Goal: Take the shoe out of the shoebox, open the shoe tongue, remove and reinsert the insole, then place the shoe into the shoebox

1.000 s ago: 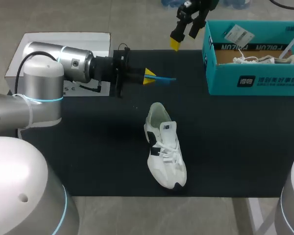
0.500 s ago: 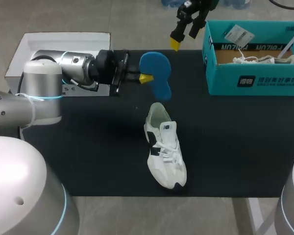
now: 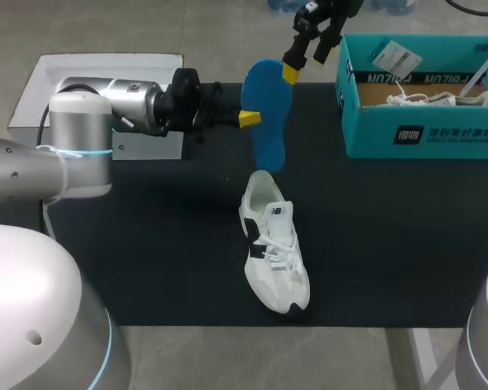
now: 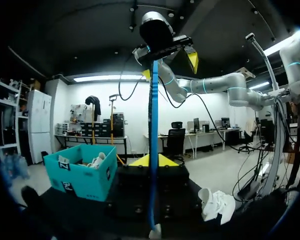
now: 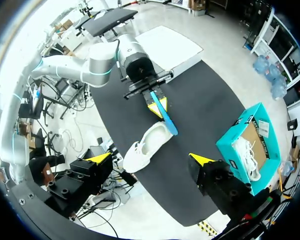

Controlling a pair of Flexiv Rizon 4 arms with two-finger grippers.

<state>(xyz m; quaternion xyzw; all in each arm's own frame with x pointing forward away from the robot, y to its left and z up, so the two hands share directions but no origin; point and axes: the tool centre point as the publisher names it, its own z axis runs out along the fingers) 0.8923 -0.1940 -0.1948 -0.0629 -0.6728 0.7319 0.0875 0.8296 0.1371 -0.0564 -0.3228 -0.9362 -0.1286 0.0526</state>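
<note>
The white shoe lies on the black mat, its toe near the front edge, with mat stretching wide to either side. Beyond its heel, the left gripper is clamped on the blue insole. Farther off, the right gripper hangs with its fingers apart beside the teal shoebox, which sits at the far right edge.

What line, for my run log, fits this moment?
left fingers: shut on insole | right fingers: open | shoe: on mat, outside shoebox
</note>
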